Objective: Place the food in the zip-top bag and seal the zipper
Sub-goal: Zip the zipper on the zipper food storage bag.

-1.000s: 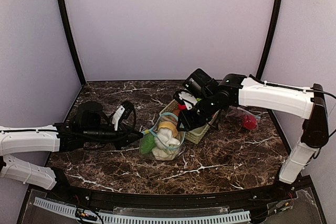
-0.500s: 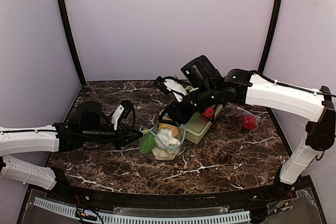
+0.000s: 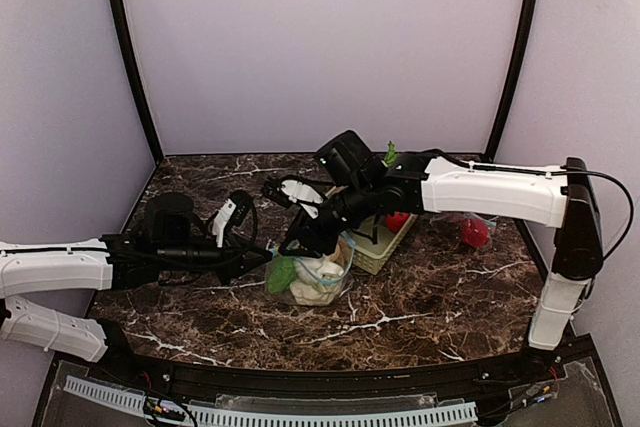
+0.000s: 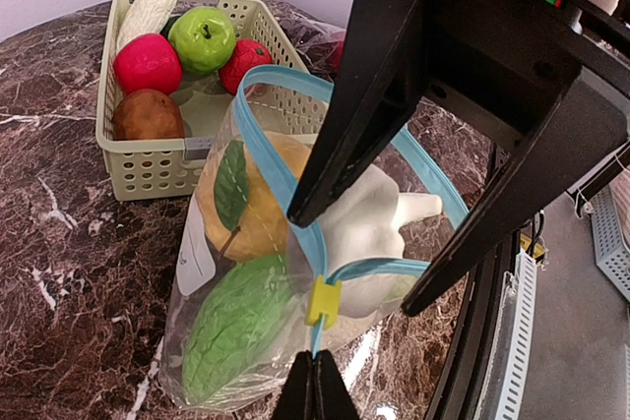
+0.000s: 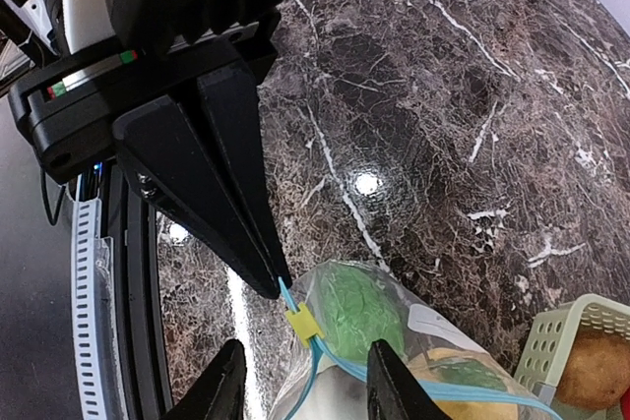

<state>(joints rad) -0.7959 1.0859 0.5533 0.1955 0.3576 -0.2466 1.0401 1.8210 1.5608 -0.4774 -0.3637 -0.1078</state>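
The left gripper [image 4: 313, 366] is pressed fully closed, pinching the corner of the zip-top bag [image 4: 202, 253] just under the yellow slider [image 4: 322, 300], at the end of the blue zipper [image 4: 264, 135]. The right gripper [image 5: 305, 349] has its fingers spread apart with nothing clamped between them. From the left wrist they straddle the bag's open mouth, one tip by the zipper at 12 o'clock of the slider, the other at 3 o'clock. Whether they touch the plastic cannot be told.

Inside the bag lie a bumpy green vegetable [image 4: 236, 327], an orange fruit [image 4: 258, 228] with a green leaf, and a white vegetable [image 4: 369, 223]. The bag sits on the dark marble table [image 3: 430, 307].

In the top view the pale green basket [image 4: 148, 169] stands just beside the bag at 2 o'clock. It holds a green apple [image 4: 202, 36], two red fruits, a brown piece [image 4: 148, 115] and a white radish [image 4: 148, 7] with a green top. Another red toy fruit [image 3: 475, 234] lies on the table, well apart at 3 o'clock of the basket
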